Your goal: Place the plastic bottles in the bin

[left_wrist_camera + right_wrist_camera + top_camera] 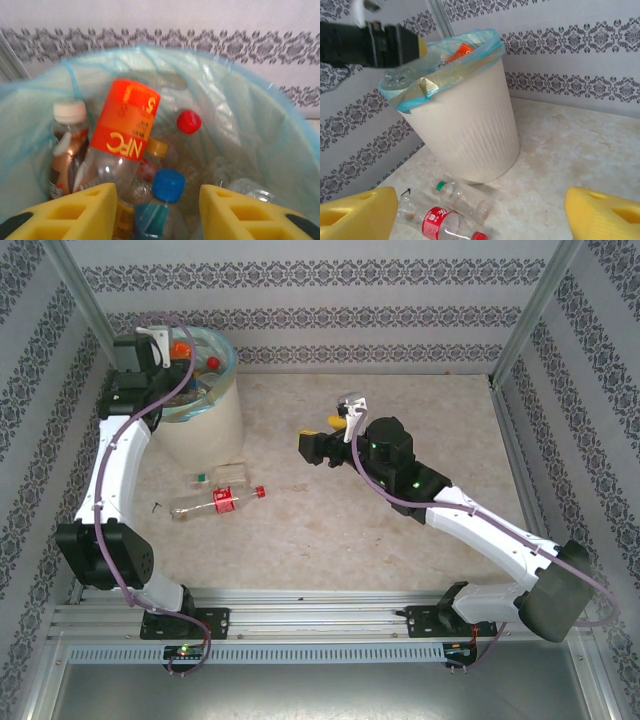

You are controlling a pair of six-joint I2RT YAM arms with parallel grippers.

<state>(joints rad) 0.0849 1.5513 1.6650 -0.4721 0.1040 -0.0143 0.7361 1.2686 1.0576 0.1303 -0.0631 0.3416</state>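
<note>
Plastic bottles [125, 125] in bin [215, 430] (two outside); left gripper [157, 194], right gripper [481, 196] parted, empty.

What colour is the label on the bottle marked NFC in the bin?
Orange-red label with yellow lettering; best in the left wrist view.

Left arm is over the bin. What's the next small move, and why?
Probably lift the left gripper straight up, clear of the bin. Its fingers stand apart with nothing between them, the orange-label bottle lies inside, and the red-label bottle and green-capped bottle lie on the table beside it.
</note>
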